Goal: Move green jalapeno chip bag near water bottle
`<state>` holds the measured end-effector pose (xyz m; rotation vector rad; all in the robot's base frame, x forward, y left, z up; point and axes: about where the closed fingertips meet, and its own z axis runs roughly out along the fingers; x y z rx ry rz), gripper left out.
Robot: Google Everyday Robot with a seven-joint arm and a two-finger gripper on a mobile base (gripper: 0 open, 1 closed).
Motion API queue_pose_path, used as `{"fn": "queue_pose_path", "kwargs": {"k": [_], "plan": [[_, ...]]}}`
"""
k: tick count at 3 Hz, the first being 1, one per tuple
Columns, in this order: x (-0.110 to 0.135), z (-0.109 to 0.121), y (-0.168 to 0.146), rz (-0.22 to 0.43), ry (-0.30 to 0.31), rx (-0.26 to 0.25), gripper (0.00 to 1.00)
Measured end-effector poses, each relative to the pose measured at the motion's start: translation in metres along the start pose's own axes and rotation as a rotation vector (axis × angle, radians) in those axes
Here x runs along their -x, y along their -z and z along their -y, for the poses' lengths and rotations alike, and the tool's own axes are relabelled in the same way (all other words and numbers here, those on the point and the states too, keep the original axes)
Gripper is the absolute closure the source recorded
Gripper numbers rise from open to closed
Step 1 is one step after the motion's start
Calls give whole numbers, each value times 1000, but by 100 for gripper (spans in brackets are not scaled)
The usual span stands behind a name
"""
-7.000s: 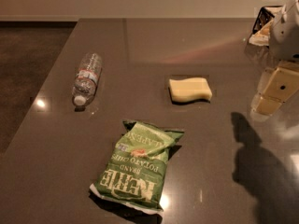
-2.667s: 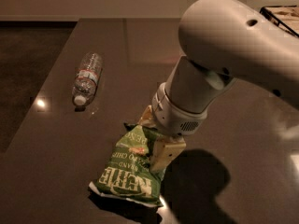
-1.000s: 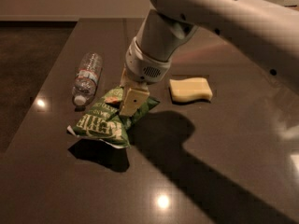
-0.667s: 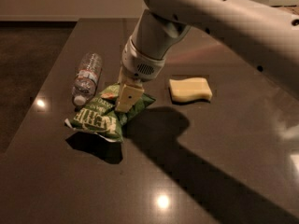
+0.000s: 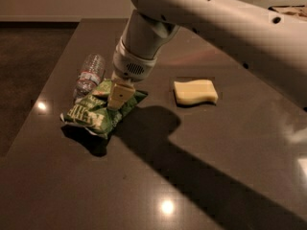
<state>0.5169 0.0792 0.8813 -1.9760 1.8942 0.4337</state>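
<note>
The chip bag (image 5: 93,115) has been let go by the gripper (image 5: 115,96), set down just beside the water bottle (image 5: 89,74) lying on the tabletop (image 5: 216,166). The carry seems done; next, finish opening and move clear.

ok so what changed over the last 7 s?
The end effector came in from the right, gripped the bag and carried it left and back across the table. It has now let go of the bag right by the bottle. The bottle and the sponge stayed put.
</note>
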Motion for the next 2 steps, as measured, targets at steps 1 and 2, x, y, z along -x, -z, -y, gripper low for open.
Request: {"fn": "queue_pose_path", "kwargs": {"k": [1, 2], "plan": [[1, -1, 0, -1, 2, 0, 0], [1, -1, 0, -1, 3, 0, 0]]}}
